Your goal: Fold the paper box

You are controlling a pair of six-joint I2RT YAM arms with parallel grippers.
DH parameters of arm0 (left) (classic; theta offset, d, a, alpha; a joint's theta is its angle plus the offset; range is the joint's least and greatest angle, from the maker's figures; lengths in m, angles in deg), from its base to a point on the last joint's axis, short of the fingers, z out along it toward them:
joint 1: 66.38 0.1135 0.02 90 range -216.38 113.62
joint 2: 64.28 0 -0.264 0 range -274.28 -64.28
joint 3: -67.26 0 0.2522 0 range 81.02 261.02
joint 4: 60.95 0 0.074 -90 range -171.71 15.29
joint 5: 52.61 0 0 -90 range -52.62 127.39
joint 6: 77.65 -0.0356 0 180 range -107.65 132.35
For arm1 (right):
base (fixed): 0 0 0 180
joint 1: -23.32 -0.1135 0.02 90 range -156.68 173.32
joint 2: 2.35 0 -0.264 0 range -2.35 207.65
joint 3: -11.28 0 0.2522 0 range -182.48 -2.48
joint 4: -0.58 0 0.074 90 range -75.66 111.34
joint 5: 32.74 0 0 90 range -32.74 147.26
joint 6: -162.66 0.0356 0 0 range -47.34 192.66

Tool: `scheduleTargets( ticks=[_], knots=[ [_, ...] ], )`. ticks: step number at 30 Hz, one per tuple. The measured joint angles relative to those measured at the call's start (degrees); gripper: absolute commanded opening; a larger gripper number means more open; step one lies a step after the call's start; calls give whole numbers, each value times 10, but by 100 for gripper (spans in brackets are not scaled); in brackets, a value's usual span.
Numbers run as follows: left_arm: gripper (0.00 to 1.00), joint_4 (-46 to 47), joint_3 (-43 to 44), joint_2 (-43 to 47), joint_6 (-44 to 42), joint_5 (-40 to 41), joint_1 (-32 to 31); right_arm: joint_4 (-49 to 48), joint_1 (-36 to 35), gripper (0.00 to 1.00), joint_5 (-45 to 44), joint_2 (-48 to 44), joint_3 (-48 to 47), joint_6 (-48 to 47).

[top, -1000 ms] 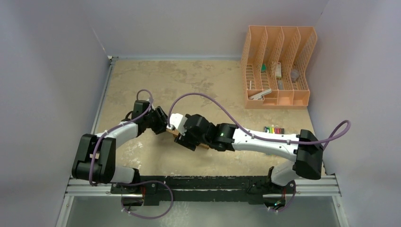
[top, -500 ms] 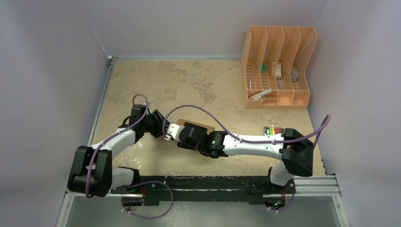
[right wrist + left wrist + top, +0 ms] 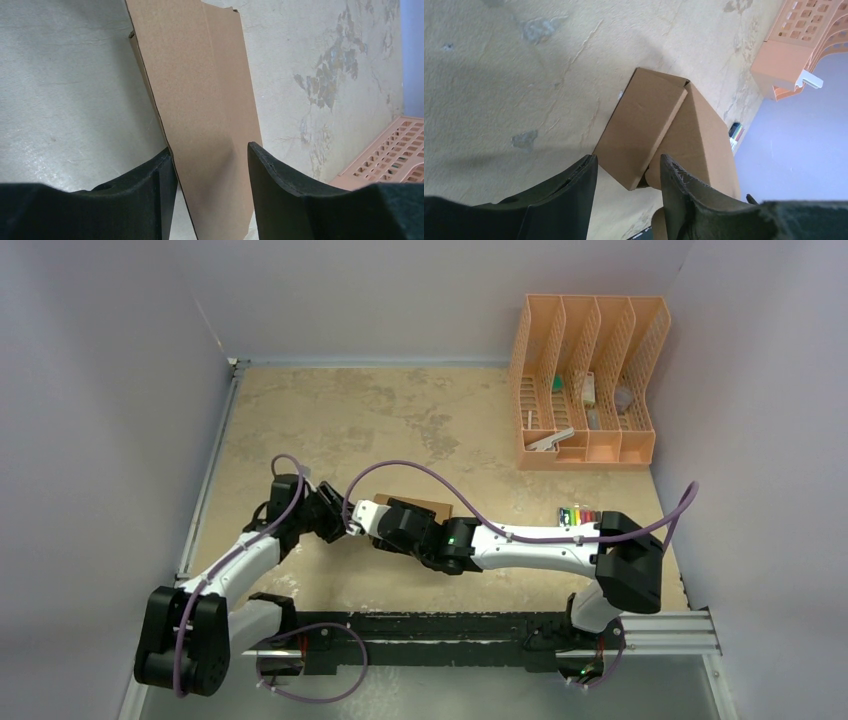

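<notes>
1. Left wrist view: the left gripper (image 3: 628,160) holds its two black fingers spread. The near corner of the paper box (image 3: 649,120) lies between them, and a bit of table shows beside the left finger, so nothing is clamped.
2. Right wrist view: the right gripper (image 3: 209,147) also has its fingers wide apart. One long cardboard panel fills the gap from side to side. I cannot tell if the pads press on it.
3. Top external view shows much less. Only a brown strip of the box is seen behind the right arm (image 3: 530,540), and both grippers meet at its left end.
4. The box is plain matte brown card with sharp creases and one flap edge overlapping the next panel. It sits partly folded near the middle of the mottled beige table (image 3: 330,420).
5. To the right of the box lies a pack of markers (image 3: 580,514), apart from it.
6. The orange rack (image 3: 585,380), made of plastic lattice, stands in the far right corner, well apart from the box. Bare table surface shows on the far and left sides of the box.
</notes>
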Motion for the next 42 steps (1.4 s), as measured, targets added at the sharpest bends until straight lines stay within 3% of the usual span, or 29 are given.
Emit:
scheduleTargets(
  ticks=[5, 13, 23, 42],
  knots=[
    [48, 6, -22, 2, 26, 0, -14, -4, 0, 54, 3, 4, 0, -1],
    [48, 41, -25, -1, 58, 20, -88, -8, 0, 52, 14, 22, 0, -2],
    [48, 11, 20, -16, 39, 76, -121, -25, 0, 46, 15, 23, 6, -2],
    [47, 3, 25, -24, 8, 220, -259, -71, 2, 42, 7, 37, 38, -1]
  ],
)
